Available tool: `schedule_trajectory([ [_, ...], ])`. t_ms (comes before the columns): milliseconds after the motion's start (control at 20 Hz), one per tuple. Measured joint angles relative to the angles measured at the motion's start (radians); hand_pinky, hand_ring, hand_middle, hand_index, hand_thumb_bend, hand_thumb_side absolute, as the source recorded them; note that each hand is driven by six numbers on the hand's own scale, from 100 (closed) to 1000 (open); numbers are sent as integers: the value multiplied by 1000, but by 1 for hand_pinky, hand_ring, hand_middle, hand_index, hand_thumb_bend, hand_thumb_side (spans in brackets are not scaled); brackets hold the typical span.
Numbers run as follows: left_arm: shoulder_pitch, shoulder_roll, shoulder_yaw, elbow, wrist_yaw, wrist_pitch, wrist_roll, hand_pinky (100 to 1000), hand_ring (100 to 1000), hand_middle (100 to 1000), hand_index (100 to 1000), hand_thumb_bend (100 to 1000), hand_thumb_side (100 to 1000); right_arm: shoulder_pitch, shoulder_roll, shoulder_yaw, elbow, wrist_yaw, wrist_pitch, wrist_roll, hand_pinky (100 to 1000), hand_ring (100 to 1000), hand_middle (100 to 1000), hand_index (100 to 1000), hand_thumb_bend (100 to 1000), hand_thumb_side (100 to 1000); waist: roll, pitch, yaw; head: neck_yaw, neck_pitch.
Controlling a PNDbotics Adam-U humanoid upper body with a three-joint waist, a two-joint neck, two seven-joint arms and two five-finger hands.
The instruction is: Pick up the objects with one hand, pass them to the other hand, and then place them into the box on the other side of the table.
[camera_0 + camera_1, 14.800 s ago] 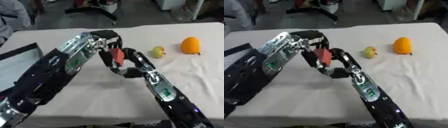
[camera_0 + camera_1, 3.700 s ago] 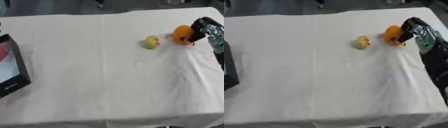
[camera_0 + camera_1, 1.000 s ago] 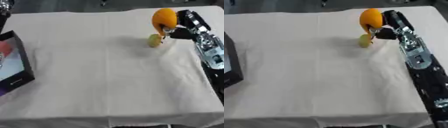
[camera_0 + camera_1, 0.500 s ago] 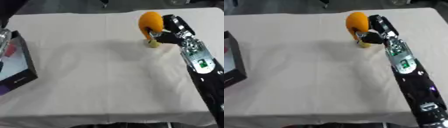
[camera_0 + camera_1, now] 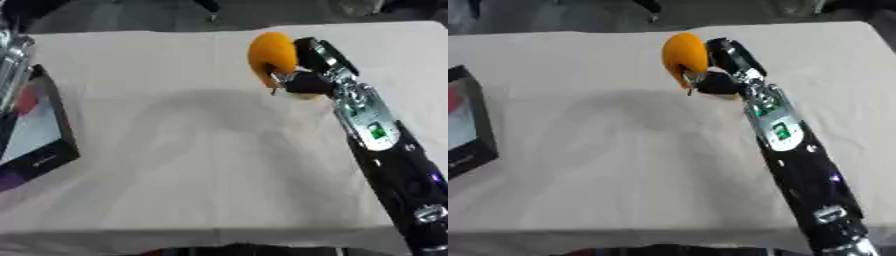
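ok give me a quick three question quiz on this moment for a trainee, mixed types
1. True or false: the right hand has its fingers curled round the orange fruit.
2. Multiple choice: where does the black box show? A) at the table's left edge B) at the far right corner C) under the right arm
3. Fill in: the table is covered with a white ____.

Key: 1 true; 2 A; 3 cloth. The orange fruit is held up over the cloth near the far side. The left hand's fingers cannot be made out; only a silver part of that arm shows at the upper left.
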Motion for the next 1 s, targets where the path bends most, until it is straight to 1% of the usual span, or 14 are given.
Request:
schedule_trajectory([
  [400, -58, -54, -68, 4, -66, 52, -115, 848, 796, 743, 841, 160, 451, -6, 53, 45, 36, -3, -31, 69, 696, 531, 400, 389, 219, 100, 0, -9, 4, -3, 0],
  [750, -96, -106, -128, 25, -161, 108, -208, 858, 805, 756, 845, 174, 459, 3, 78, 69, 54, 11, -60, 86, 696, 530, 400, 389, 220, 100, 0, -9, 13, -4, 0],
  [950, -126, -137, -163, 51, -233, 124, -277, 877, 826, 795, 864, 199, 466, 4, 89, 83, 58, 18, -82, 92, 695, 529, 401, 390, 216, 100, 0, -9, 19, -1, 0],
  [1000, -134, -144, -172, 60, -252, 126, -296, 882, 829, 801, 870, 204, 468, 5, 93, 86, 60, 18, -87, 94, 695, 529, 400, 390, 234, 100, 0, -9, 21, -1, 0],
])
